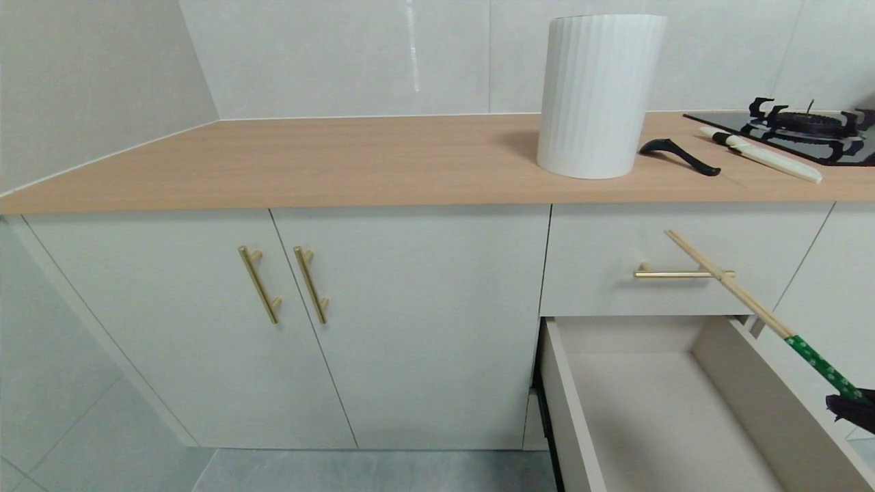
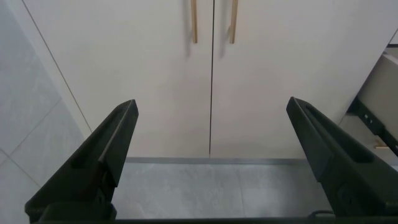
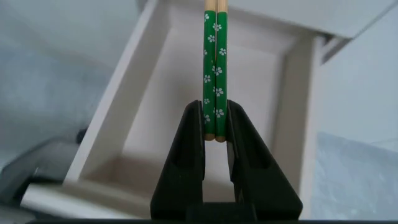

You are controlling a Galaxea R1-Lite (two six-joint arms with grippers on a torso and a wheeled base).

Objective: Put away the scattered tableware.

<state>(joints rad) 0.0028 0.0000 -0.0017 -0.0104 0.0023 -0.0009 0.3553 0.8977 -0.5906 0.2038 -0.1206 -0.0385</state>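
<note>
Two chopsticks (image 3: 216, 62) are pinched side by side in the right gripper (image 3: 216, 127). Its fingers are closed tight on the green end with the little white flowers. The bare wood ends slant up toward the robot's left. They cross in front of the gold handle (image 1: 677, 274) of the shut top drawer (image 1: 595, 260). Below them is the open drawer (image 1: 566, 396). In the head view the gripper is by the drawer's right wall. In the right wrist view the sticks point out over the drawer's floor. They do not touch the drawer.

The left gripper (image 2: 211, 109) is low down in front of the cupboard doors (image 2: 261, 81). Its fingers are wide apart and hold nothing.

I think the step now is putting the chopsticks into the drawer. Next, the right arm should go lower and a bit more over the middle. That way the long ends can get past the drawer's wall and not bump the top drawer. The sticks should lie flat and close to the floor before the fingers let go, or they may roll or bounce out.

Up on the counter (image 1: 307, 164), a knife (image 1: 762, 154) and a black tool (image 1: 680, 156) lie beside a tall white pot (image 1: 595, 96), near the stove (image 1: 806, 126). They look like the next things to put away.
</note>
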